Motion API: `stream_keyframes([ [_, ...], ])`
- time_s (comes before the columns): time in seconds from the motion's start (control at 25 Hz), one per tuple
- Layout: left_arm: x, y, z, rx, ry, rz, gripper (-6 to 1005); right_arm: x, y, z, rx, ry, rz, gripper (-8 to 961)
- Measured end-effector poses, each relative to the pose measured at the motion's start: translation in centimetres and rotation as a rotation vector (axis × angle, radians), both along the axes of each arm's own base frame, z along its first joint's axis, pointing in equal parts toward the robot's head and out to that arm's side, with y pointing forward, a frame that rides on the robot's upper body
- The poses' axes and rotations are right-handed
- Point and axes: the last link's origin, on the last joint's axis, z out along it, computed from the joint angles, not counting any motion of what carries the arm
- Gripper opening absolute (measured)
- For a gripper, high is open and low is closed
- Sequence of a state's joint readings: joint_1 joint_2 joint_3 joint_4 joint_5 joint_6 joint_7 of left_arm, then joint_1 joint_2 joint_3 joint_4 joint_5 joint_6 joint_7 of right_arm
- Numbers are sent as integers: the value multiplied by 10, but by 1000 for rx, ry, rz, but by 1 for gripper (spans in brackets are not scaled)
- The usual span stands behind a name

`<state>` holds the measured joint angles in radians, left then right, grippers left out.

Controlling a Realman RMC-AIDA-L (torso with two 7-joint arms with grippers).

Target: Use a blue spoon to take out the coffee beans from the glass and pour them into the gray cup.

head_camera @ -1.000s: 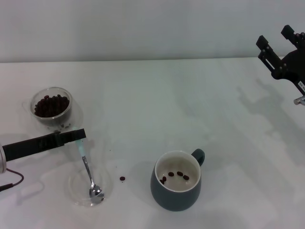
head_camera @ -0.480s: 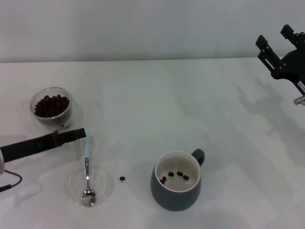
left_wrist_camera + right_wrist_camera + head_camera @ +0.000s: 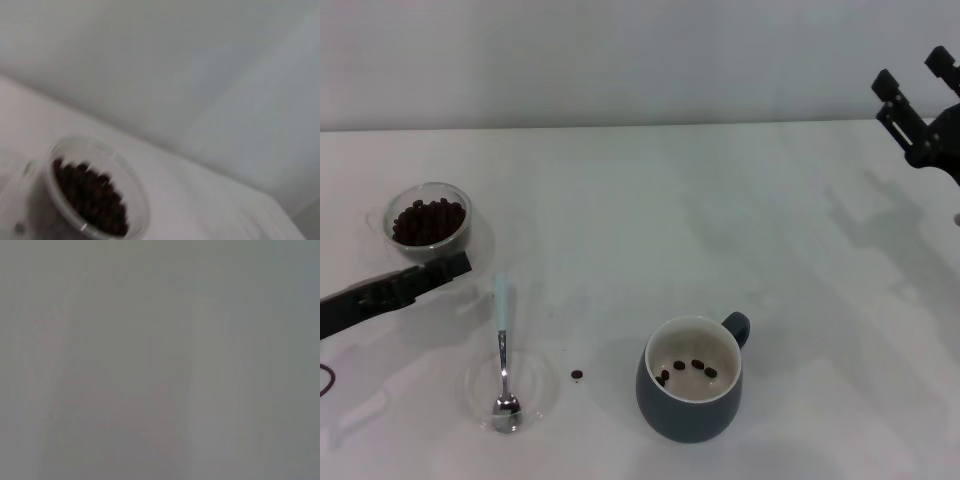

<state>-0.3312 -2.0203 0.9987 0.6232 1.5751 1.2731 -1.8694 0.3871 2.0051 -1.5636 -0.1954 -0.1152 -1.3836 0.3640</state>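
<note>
The glass [image 3: 427, 222] stands at the left and holds a heap of coffee beans [image 3: 425, 220]. In the left wrist view the glass [image 3: 95, 192] and its coffee beans [image 3: 90, 197] show close up. The blue spoon [image 3: 501, 340] lies free, its bowl resting in a shallow clear dish [image 3: 535, 400] and its pale handle pointing toward the glass. My left gripper [image 3: 460, 264] hovers just in front of the glass, open and holding nothing. The gray cup [image 3: 688, 410] stands front centre with a few beans inside. My right gripper [image 3: 910, 68] is raised at the far right, open.
One stray bean [image 3: 577, 374] lies on the white table [image 3: 650, 220] between the dish and the cup. The right wrist view shows only a plain grey surface.
My left gripper let go of the spoon, which dropped flat with its bowl in the dish. The left arm then drew back to the left. The right gripper shifted slightly right.
</note>
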Motion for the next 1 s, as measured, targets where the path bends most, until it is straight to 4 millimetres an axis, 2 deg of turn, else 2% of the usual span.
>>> stream_keyframes([
  [0.32, -2, -20, 22, 191, 2, -168, 456, 5, -32, 6, 46, 17, 63, 699],
  [0.56, 0, -30, 30, 339, 21, -273, 459, 17, -70, 2, 30, 45, 72, 699],
  [0.84, -14, -49, 44, 549, 60, -288, 465, 16, -88, -13, -77, 56, 109, 699],
  [1.0, -19, -59, 50, 641, 78, -293, 465, 17, -91, -13, -79, 56, 109, 699],
])
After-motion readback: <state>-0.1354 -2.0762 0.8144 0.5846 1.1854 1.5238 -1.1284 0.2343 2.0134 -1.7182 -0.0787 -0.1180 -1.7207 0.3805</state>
